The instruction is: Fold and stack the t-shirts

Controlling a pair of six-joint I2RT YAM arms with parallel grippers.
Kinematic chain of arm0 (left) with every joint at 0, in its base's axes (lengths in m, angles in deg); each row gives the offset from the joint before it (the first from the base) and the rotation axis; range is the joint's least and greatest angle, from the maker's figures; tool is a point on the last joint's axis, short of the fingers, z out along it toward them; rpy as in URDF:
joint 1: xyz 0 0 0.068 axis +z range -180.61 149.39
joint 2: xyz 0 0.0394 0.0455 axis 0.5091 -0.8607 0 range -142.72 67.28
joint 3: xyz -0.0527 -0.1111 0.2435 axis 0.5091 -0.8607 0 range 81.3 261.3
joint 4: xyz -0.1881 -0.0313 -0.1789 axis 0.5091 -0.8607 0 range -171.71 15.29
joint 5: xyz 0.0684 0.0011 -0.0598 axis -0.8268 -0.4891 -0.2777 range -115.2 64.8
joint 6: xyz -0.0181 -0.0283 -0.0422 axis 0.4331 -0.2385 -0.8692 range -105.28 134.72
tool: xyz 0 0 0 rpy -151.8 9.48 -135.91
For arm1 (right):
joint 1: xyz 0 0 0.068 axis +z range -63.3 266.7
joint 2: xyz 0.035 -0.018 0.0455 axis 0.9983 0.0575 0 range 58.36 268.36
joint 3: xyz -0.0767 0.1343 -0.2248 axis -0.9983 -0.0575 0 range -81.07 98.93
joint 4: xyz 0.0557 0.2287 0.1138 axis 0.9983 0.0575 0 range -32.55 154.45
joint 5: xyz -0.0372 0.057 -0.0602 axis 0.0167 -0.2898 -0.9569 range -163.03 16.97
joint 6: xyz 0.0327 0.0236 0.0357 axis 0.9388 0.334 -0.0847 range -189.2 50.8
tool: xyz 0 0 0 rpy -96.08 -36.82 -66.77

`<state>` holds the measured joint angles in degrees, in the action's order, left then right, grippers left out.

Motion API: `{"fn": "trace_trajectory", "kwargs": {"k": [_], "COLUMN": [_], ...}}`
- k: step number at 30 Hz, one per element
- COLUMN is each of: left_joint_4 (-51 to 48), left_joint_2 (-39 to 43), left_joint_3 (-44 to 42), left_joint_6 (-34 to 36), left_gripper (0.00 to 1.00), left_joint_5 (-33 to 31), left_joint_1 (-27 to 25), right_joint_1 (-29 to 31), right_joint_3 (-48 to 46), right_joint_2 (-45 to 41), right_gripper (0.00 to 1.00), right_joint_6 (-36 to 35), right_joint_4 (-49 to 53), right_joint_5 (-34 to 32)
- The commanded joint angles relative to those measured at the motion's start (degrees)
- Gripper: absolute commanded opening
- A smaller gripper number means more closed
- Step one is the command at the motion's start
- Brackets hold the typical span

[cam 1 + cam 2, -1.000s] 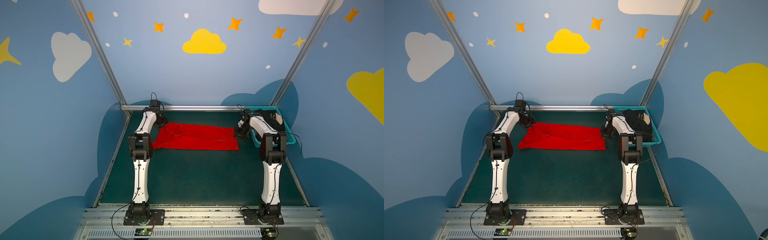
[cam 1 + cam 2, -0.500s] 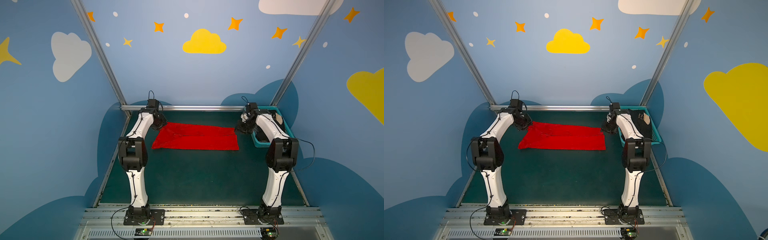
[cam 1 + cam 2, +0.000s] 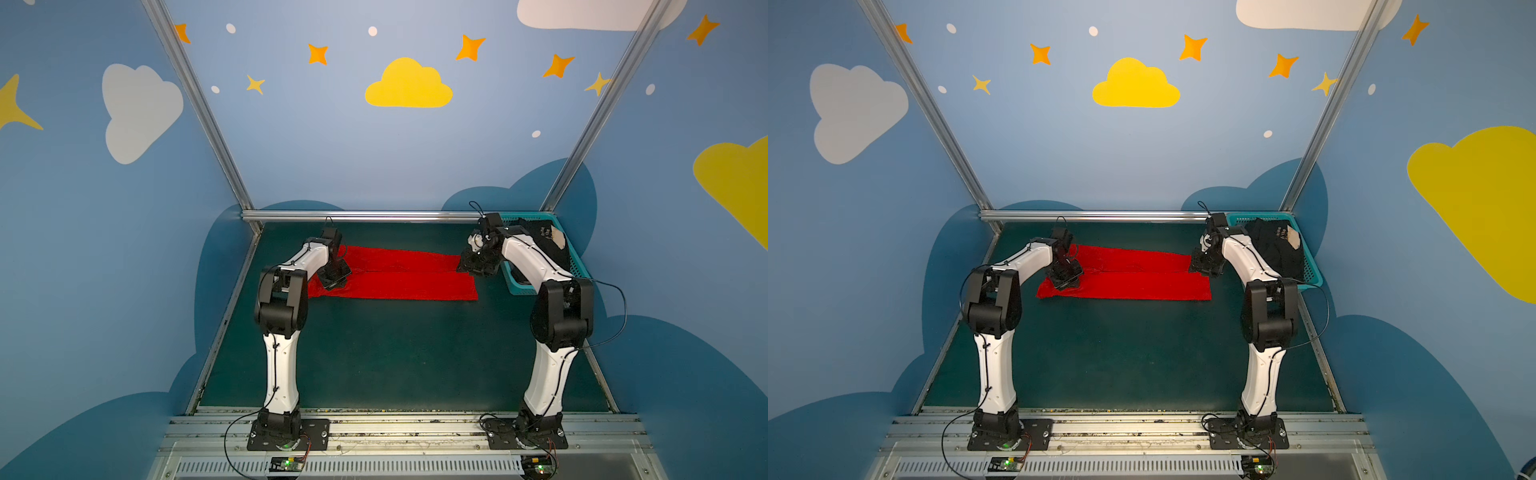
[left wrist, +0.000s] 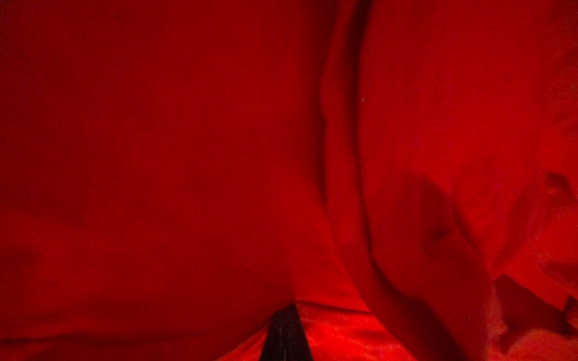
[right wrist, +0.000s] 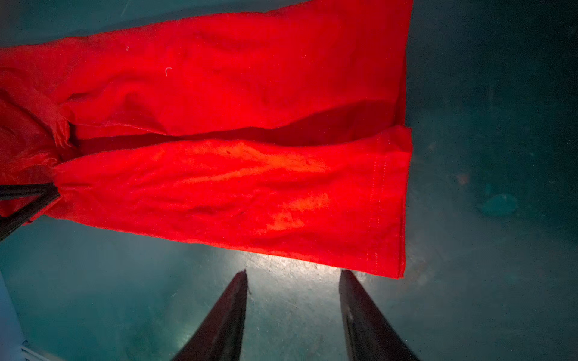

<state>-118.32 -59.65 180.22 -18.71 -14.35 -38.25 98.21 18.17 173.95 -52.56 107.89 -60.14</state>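
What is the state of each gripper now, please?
Left gripper: closed on the red t-shirt.
Right gripper: open, holding nothing, beside the t-shirt's hem.

Both arms stand up from their near-side bases, bend at the black elbows and reach away toward the far end, forearms angled slightly inward. The left gripper points down with its jaws pinched shut on the red t-shirt. The right gripper tips down too, its two fingers clearly apart
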Motion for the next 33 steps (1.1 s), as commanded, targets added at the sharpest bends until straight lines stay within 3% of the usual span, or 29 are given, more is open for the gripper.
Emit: {"fn": "trace_trajectory", "kwargs": {"k": [1, 13, 24, 29, 33], "left_joint_4": [4.6, 2.6, 1.4, 3.0, 7.5], "left_joint_2": [-3.5, -13.1, -23.0, -18.2, -8.1], "left_joint_3": [3.9, 20.6, 42.0, 41.2, 31.2], "left_joint_6": [-0.2, 1.5, 10.0, 10.4, 10.1], "left_gripper": [0.08, 0.09, 0.12, 0.13, 0.12], "left_joint_5": [0.4, 4.6, 13.1, 13.5, 11.0], "left_joint_1": [0.3, 0.2, -1.4, -1.4, -1.8], "right_joint_1": [0.1, 0.1, 0.3, 0.4, 0.2], "right_joint_3": [-1.0, 0.9, 0.8, 9.3, 22.6], "right_joint_2": [0.1, 2.6, 3.6, 8.3, 16.4], "right_gripper": [0.49, 0.48, 0.48, 0.47, 0.45], "right_joint_6": [0.4, 0.6, 0.1, -2.6, -5.6], "right_joint_4": [-0.6, -0.1, 0.2, 3.1, 7.1], "right_joint_5": [0.7, 2.1, 2.9, 3.7, 2.9]}}
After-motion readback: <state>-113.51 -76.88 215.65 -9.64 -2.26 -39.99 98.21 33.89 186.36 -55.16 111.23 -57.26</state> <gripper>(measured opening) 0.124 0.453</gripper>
